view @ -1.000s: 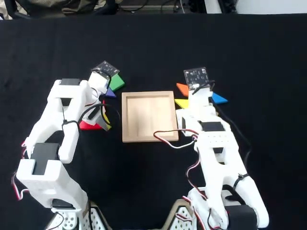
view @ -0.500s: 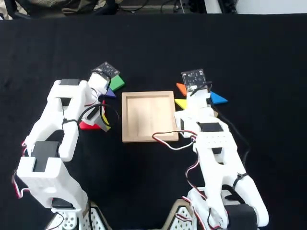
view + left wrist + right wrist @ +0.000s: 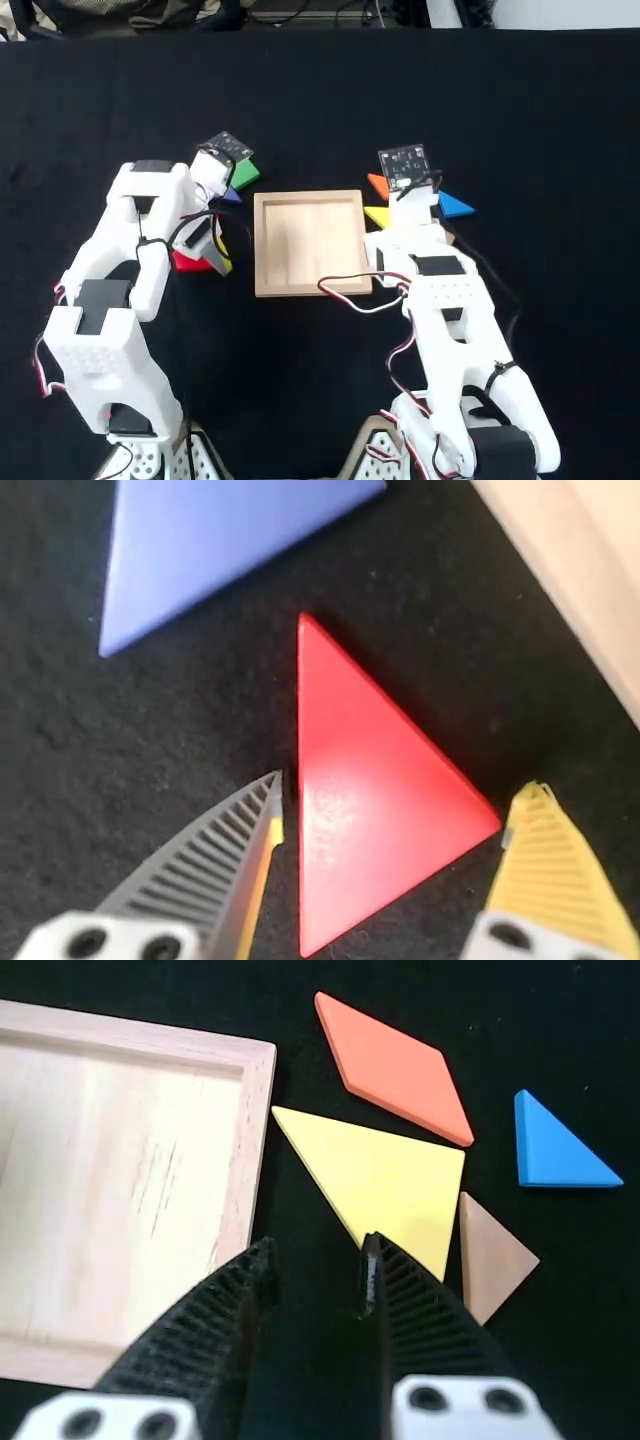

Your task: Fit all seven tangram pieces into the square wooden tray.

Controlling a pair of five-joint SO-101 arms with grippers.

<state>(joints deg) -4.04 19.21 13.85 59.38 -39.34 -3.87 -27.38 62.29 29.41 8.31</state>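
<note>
**Open on both sides, nothing gripped**

High view: you have the square wooden tray (image 3: 308,243) in the middle of the black table (image 3: 320,100), its floor bare wood. By the left arm, off the tray's left side, lie the red triangle (image 3: 187,262), a violet-blue triangle (image 3: 231,195) and a green piece (image 3: 243,174). Off its right side lie the orange parallelogram (image 3: 379,185), yellow triangle (image 3: 377,215) and blue triangle (image 3: 456,205).

Left wrist view: your left gripper (image 3: 405,785) is spread wide, one finger on each side of the red triangle, and is not clamped on it.

Right wrist view: your right gripper (image 3: 318,1248) is parted narrowly and holds nothing. It is over the table between the tray's rim and the yellow triangle. A brown triangle (image 3: 492,1258) lies against that piece.
</note>
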